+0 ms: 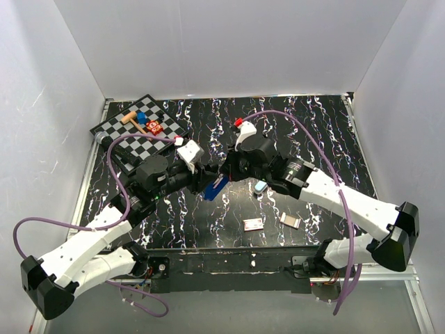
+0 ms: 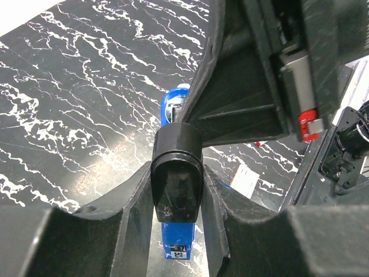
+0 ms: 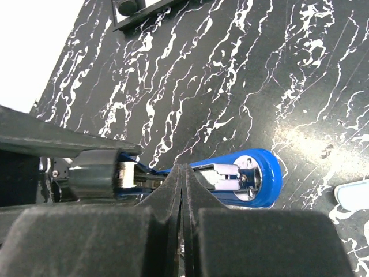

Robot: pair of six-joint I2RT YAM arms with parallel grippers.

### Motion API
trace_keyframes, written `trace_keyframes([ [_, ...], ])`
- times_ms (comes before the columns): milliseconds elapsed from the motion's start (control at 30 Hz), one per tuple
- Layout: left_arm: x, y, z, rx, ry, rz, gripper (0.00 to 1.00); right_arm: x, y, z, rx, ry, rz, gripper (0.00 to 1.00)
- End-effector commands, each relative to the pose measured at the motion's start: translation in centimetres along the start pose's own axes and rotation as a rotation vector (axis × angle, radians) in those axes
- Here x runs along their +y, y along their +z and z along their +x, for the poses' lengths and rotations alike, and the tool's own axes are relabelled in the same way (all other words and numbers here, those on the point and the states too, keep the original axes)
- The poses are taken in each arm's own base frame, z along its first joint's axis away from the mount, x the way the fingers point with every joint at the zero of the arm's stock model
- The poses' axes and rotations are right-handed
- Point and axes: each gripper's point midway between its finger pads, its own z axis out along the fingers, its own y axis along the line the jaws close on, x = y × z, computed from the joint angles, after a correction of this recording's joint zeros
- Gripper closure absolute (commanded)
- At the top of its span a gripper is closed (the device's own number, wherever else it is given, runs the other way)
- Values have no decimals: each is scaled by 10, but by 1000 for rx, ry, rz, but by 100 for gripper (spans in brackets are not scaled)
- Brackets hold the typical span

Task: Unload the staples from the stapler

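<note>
The dark blue stapler (image 1: 216,188) is held off the table between the two grippers. My left gripper (image 1: 201,178) is shut on the stapler's black end; in the left wrist view its fingers (image 2: 138,202) press both sides of that black part, and the blue body (image 2: 177,239) pokes out below. My right gripper (image 1: 227,172) is shut, its tips (image 3: 182,173) pressed together at the stapler's (image 3: 262,173) open metal rail. No staples show in any view.
A small red-and-white box (image 1: 253,223) and a tan-grey tile (image 1: 290,220) lie near the front edge. A pale light-blue piece (image 1: 261,186) lies under the right arm. A checkerboard (image 1: 118,142) with a small hammer and blocks sits at the back left.
</note>
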Motion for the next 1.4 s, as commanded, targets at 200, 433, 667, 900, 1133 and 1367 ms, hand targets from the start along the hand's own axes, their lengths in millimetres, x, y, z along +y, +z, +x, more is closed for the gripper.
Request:
trace_keyframes([
  [200, -5, -16, -59, -210, 21, 0, 100, -12, 24, -5, -69, -41, 55, 99],
  [433, 3, -25, -76, -283, 14, -59, 100, -21, 33, 2, -90, -48, 68, 99],
  [667, 12, -28, -87, -339, -7, -114, 100, -25, 37, 9, -110, -50, 62, 99],
  [900, 21, -32, -98, -410, -42, -165, 100, -31, 41, 16, -117, -55, 60, 99],
  [1133, 31, -35, -109, -473, -82, -223, 100, -30, 46, 20, -118, -49, 43, 99],
  [1367, 35, -35, -116, -508, -102, -240, 100, -23, 52, 20, -123, -37, 4, 99],
])
